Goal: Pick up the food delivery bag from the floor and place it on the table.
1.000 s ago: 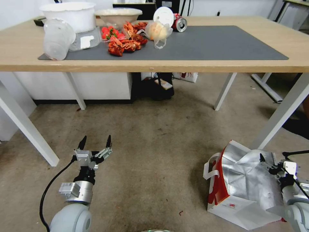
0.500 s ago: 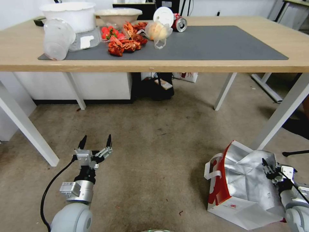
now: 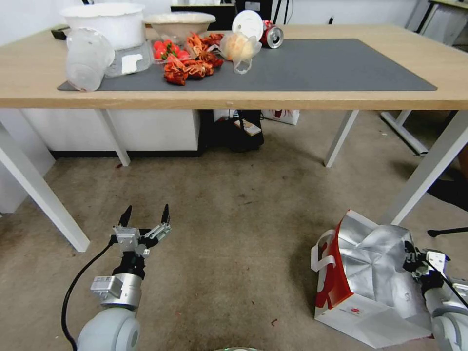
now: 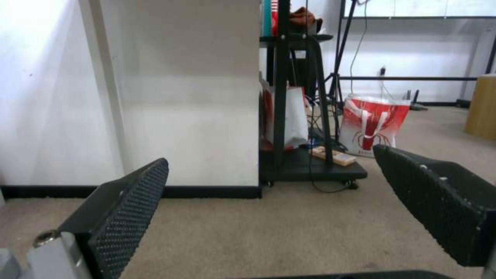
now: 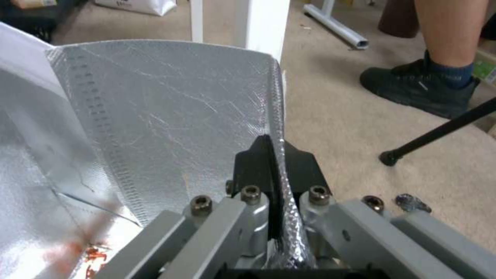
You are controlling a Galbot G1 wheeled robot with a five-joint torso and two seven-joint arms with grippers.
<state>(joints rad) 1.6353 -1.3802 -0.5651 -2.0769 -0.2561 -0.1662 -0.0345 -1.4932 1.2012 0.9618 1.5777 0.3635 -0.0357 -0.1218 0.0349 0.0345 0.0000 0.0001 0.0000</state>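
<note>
The food delivery bag [image 3: 370,273], white with a red side and crumpled silver foil lining, rests on the floor [image 3: 234,243] at the right, beside a white leg of the table [image 3: 234,100]. My right gripper [image 3: 410,253] is shut on the bag's foil rim at its right edge; in the right wrist view the fingers [image 5: 274,162] pinch the foil wall [image 5: 170,116] between them. My left gripper [image 3: 145,217] hangs open low over the floor at the left, its two black pads [image 4: 124,209] wide apart with nothing between them.
On the table's dark grey mat [image 3: 302,63] lie white bowls [image 3: 105,22], red crayfish [image 3: 187,66], a can [image 3: 271,35] and a small clear bag [image 3: 239,48]. White table legs [image 3: 429,170] stand close behind the bag. A person's foot [image 5: 418,89] stands to the right.
The right gripper has moved slightly down and closed on the bag's foil rim. The left arm has not moved.
</note>
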